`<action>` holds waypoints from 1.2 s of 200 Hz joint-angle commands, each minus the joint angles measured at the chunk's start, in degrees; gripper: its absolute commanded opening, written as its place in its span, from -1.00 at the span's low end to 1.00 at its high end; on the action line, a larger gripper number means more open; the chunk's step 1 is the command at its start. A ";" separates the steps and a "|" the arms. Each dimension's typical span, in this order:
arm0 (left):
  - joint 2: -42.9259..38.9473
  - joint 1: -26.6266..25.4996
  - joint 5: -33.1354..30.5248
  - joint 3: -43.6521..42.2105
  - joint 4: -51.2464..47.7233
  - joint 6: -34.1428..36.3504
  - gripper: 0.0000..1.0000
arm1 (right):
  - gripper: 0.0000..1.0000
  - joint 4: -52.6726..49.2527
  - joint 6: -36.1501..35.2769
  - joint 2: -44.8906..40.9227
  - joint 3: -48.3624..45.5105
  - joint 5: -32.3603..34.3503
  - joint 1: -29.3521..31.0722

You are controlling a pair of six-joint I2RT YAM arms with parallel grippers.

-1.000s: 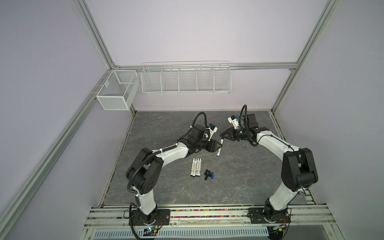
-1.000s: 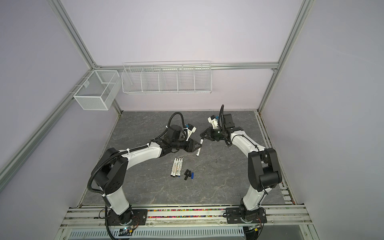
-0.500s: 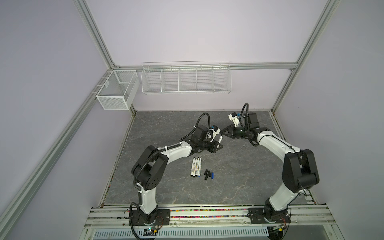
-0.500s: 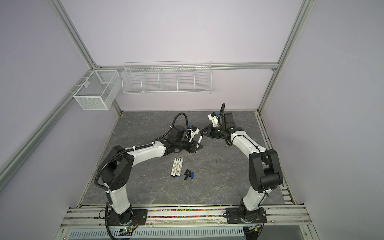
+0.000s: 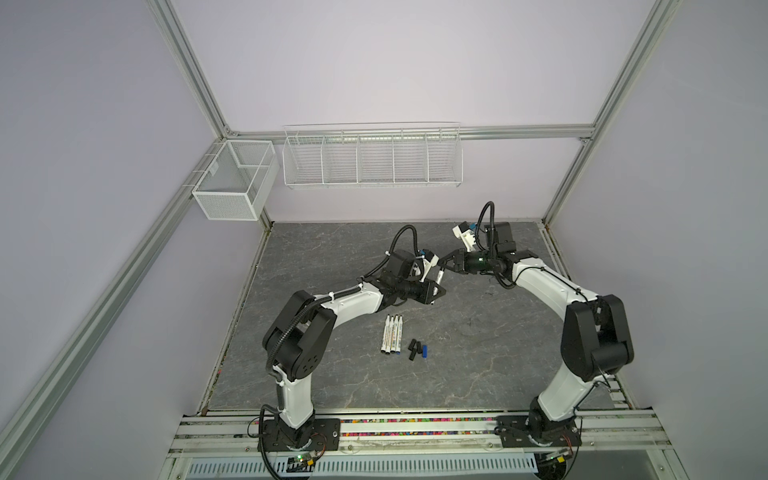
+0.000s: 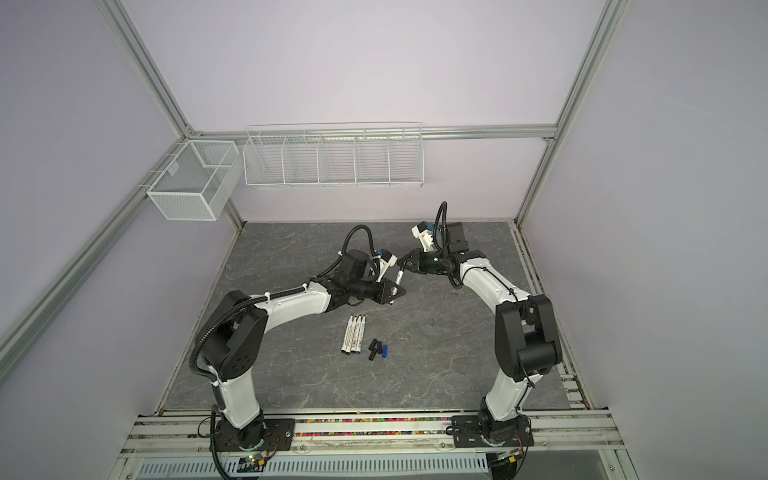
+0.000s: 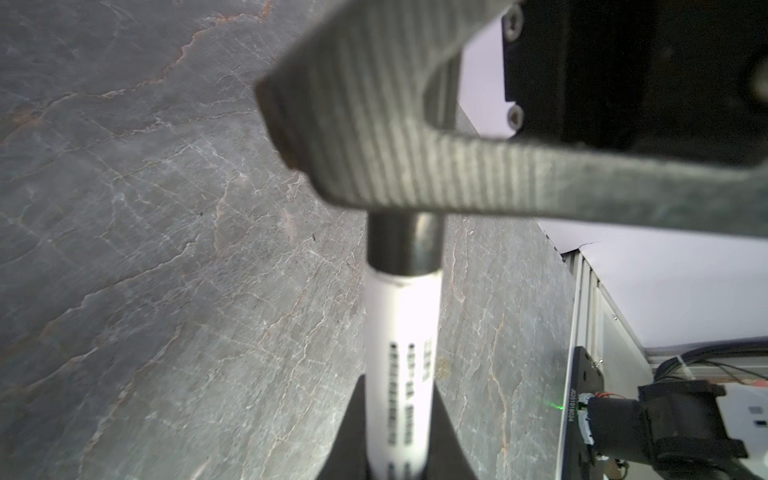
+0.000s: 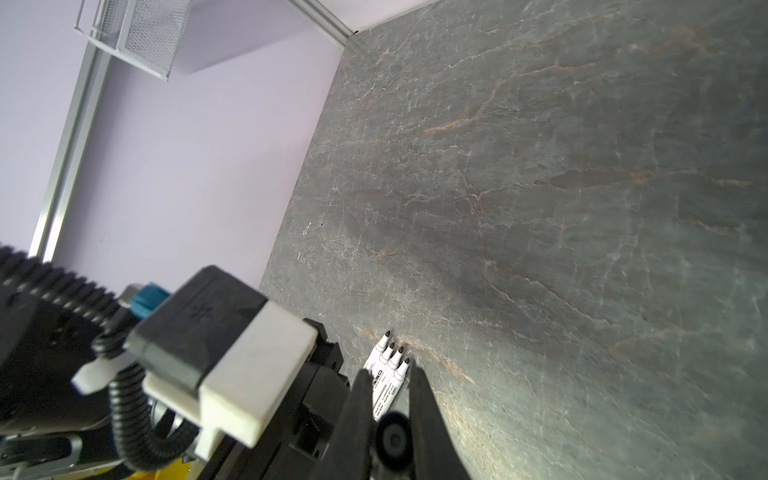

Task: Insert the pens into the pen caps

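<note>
My left gripper (image 5: 436, 291) (image 7: 399, 382) is shut on the printed white barrel of a pen (image 7: 401, 332) (image 5: 439, 276), held above the table. A black pen cap (image 7: 403, 245) sits on that pen's far end. My right gripper (image 5: 446, 264) (image 8: 391, 372) is shut on this cap (image 8: 392, 438). In both top views the two grippers meet at mid-table, right above left (image 6: 397, 291). A row of pens (image 5: 392, 334) (image 8: 386, 370) lies on the table below, with loose black caps (image 5: 413, 349) and a blue cap (image 5: 424, 351) beside them.
The grey stone-patterned table (image 5: 478, 353) is bounded by an aluminium frame. A long wire basket (image 5: 372, 156) hangs on the back wall and a mesh basket (image 5: 235, 178) at the back left. Both sit well above the work area.
My left gripper moved in towards the right gripper and shut on the barrel of the pen that hung from it. The right gripper kept its grip and shifted only slightly.
</note>
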 commanded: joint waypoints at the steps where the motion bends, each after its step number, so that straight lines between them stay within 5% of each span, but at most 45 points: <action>1: -3.28 6.28 -6.90 0.09 23.43 -12.37 -1.00 | -0.86 -18.59 -9.95 3.85 -0.44 -7.71 4.42; 37: -5.68 10.01 -9.26 -3.14 30.04 -16.69 -1.00 | -0.86 -24.77 -15.58 5.27 1.00 -6.30 7.03; 100: -12.24 14.40 -13.84 -2.99 24.63 -9.04 -1.00 | -0.86 -29.32 -19.42 5.09 1.78 -9.45 8.21; 188: -15.16 20.22 -14.97 0.35 23.29 -7.18 -1.00 | -0.86 -34.70 -23.16 8.18 4.26 -8.54 10.81; 240: -14.78 18.33 -13.70 -2.80 21.87 -6.51 -1.00 | -0.86 -22.08 -12.34 4.60 0.14 -8.20 4.43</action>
